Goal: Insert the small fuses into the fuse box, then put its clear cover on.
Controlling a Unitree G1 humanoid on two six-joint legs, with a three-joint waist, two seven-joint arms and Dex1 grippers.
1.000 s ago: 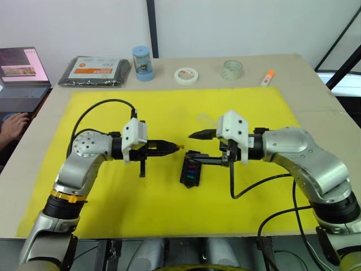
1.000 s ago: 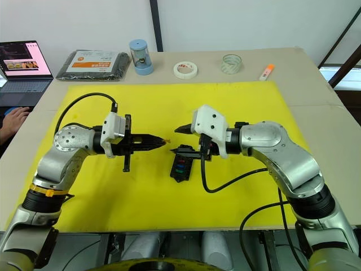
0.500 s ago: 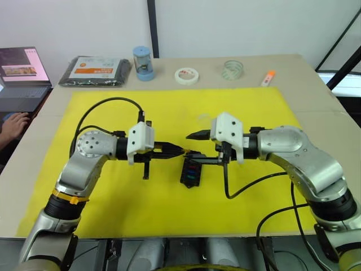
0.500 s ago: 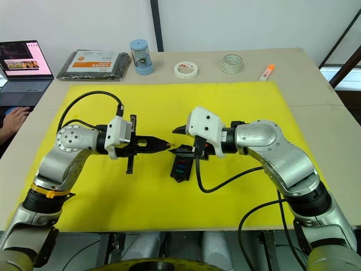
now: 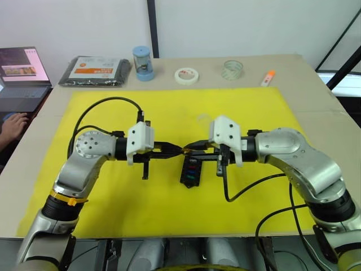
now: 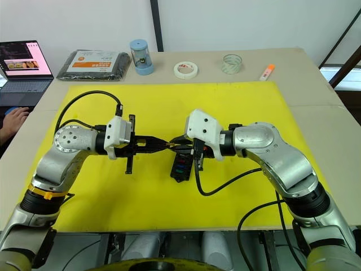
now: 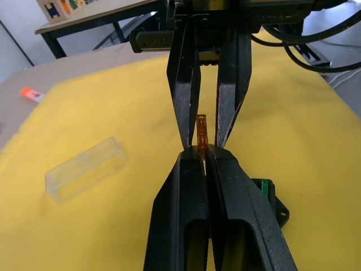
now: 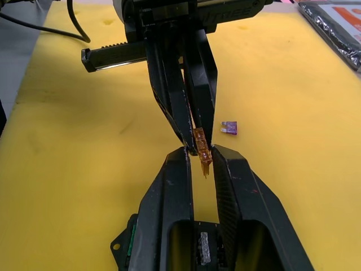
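My left gripper (image 5: 179,150) is shut on a small amber fuse (image 7: 201,134), held well above the yellow mat. From the opposite side my right gripper (image 5: 189,148) meets it tip to tip; it is nearly closed, with one finger on each side of that fuse (image 8: 201,148). The black fuse box (image 5: 190,171) lies on the mat below and in front of both tips, with coloured fuses in its slots. A purple fuse (image 8: 229,129) lies loose on the mat. The clear cover (image 7: 84,169) rests on the mat a little behind the grippers.
Along the back of the table are a black packet with an orange label (image 5: 95,70), a blue cylinder (image 5: 142,63), a white tape roll (image 5: 185,75), a clear tape roll (image 5: 232,69) and an orange marker (image 5: 267,77). A laptop (image 5: 22,76) and a person's hand (image 5: 14,123) are at far left.
My left gripper carried the amber fuse to the right. My right gripper moved left, and its nearly closed fingers now straddle the fuse at the left gripper's tip.
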